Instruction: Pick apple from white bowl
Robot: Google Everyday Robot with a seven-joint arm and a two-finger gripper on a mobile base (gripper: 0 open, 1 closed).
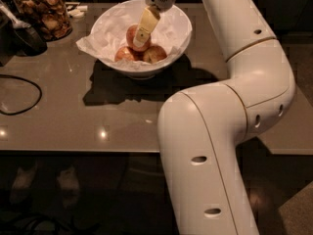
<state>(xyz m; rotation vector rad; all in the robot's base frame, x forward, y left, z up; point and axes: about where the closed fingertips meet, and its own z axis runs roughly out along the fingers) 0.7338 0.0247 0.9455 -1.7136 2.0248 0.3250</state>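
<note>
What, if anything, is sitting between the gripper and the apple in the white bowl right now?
Nothing visible. The gripper is down inside the white bowl, right against the apple on top. The two other apples lie lower, beside it, and the paper lining is off to the sides.

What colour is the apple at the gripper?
Red-orange apple, camera view; the gripper sits in the bowl over it.

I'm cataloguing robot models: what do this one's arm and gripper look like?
The arm is glossy white, with thick rounded segments, thin tan seams at the joints and small dark oval holes. The gripper, inside the white bowl at the apple, is pale yellow.
</note>
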